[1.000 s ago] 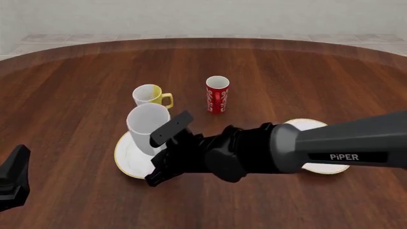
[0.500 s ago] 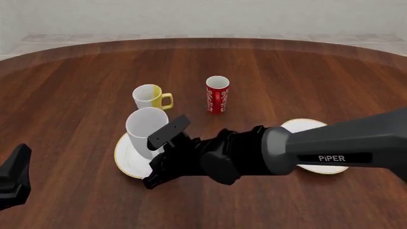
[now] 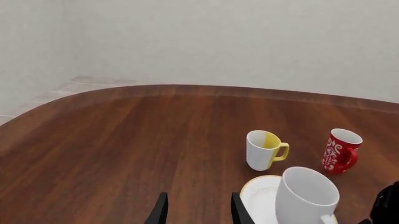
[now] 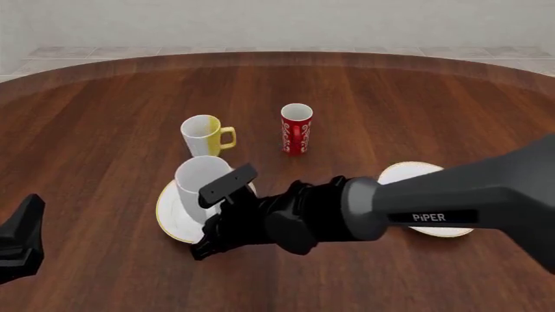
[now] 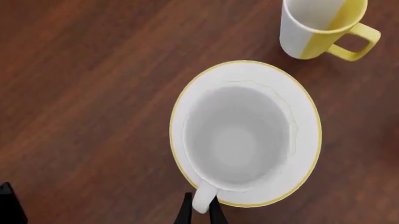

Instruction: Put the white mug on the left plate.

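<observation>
The white mug (image 4: 197, 178) stands upright over the left plate (image 4: 171, 214), inside its gold rim. My right gripper (image 4: 218, 209) reaches in from the right and is shut on the mug's handle (image 5: 202, 203), with a finger on each side of it. From above, the mug (image 5: 240, 137) sits centred on the plate (image 5: 307, 140). The mug (image 3: 305, 196) and plate (image 3: 257, 195) also show in the left wrist view. My left gripper (image 3: 199, 212) is open and empty, low at the near left (image 4: 22, 237), well away from the mug.
A white-and-yellow mug (image 4: 204, 134) stands just behind the left plate. A red patterned mug (image 4: 297, 128) stands further right. The right plate (image 4: 407, 171) lies largely under my right arm. The table's far edge curves across the back.
My right gripper has lowered the white mug and set it more upright over the left plate. The left arm has barely moved.
</observation>
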{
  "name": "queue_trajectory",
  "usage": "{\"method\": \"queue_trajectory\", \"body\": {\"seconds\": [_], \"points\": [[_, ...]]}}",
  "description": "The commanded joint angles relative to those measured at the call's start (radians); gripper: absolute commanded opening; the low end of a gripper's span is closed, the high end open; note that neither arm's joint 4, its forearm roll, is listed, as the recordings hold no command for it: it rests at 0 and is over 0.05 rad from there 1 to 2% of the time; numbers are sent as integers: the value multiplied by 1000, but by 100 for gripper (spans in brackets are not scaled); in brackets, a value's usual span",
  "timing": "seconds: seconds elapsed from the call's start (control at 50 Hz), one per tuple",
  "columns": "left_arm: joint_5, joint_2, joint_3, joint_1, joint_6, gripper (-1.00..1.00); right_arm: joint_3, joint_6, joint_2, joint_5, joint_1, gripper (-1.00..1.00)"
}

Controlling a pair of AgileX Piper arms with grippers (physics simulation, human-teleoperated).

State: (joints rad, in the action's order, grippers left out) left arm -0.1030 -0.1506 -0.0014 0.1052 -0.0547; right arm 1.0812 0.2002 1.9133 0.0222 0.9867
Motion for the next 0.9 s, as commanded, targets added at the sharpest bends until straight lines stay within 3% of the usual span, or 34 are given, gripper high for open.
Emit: {"method": "queue_trajectory", "body": {"seconds": [0.02, 0.32, 0.34, 0.9], "points": [[14, 17, 0, 1, -7, 100, 6, -69, 6, -16, -10, -100], [17, 21, 0, -2, -5, 100, 4, -67, -1, -16, -16, -100], [17, 21, 0, -2, -4, 100, 4, -67, -2, -16, -17, 100], [18, 22, 0, -5, 0, 100, -9, -79, -19, -19, -22, 100]]}}
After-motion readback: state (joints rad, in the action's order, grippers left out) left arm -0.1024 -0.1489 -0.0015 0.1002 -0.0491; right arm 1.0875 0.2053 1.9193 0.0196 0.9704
